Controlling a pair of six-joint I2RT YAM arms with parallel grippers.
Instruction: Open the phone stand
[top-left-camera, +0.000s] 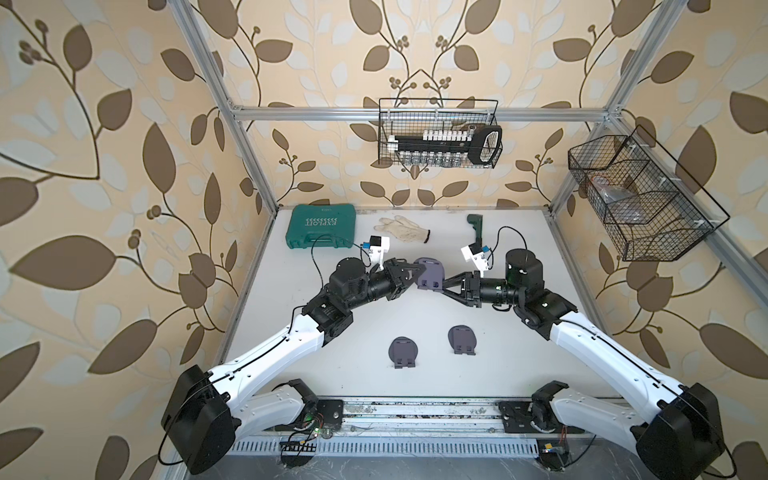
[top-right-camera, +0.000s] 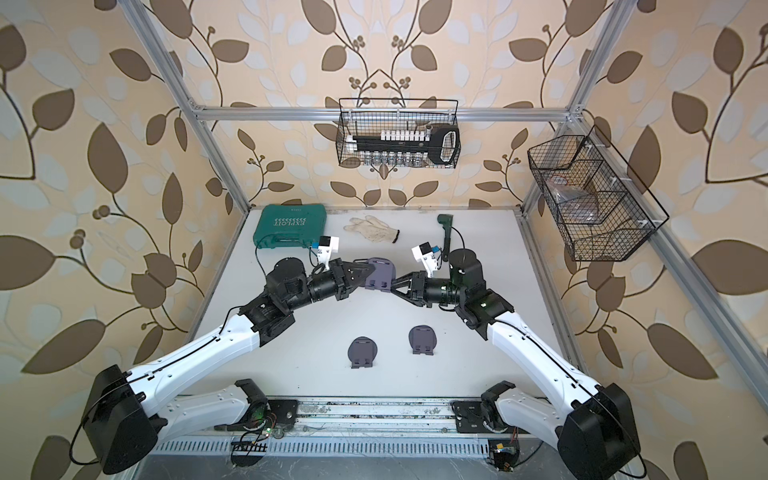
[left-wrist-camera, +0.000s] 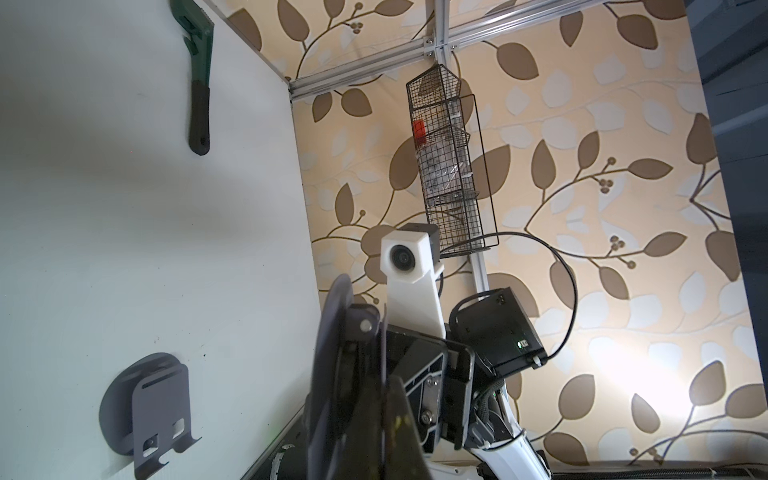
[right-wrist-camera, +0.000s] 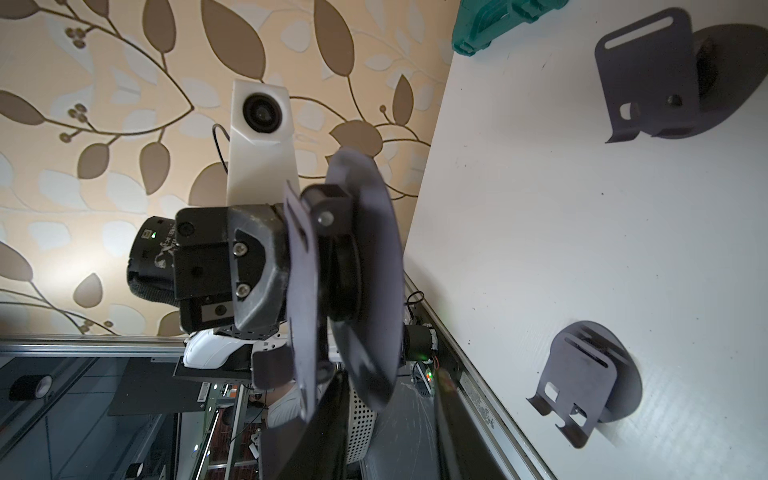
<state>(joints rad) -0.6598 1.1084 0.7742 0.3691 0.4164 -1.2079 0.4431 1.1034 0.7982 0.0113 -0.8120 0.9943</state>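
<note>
A dark grey phone stand (top-left-camera: 430, 272) (top-right-camera: 379, 274) hangs above the middle of the white table, between my two grippers. My left gripper (top-left-camera: 415, 272) (top-right-camera: 365, 272) (left-wrist-camera: 384, 399) is shut on its thin rectangular plate (right-wrist-camera: 301, 291), which stands a little apart from the round base disc (right-wrist-camera: 365, 257) at the hinge. My right gripper (top-left-camera: 445, 282) (top-right-camera: 395, 284) (right-wrist-camera: 386, 382) comes in from the opposite side. Its jaws stand apart around the rim of the base disc, and a gap shows beside one finger.
Two more grey stands (top-left-camera: 403, 351) (top-left-camera: 462, 338) sit on the table nearer the front. At the back lie a green tool case (top-left-camera: 322, 226), a white glove (top-left-camera: 401, 228) and a green wrench (top-left-camera: 475, 232). Wire baskets (top-left-camera: 438, 133) (top-left-camera: 640, 195) hang on the walls.
</note>
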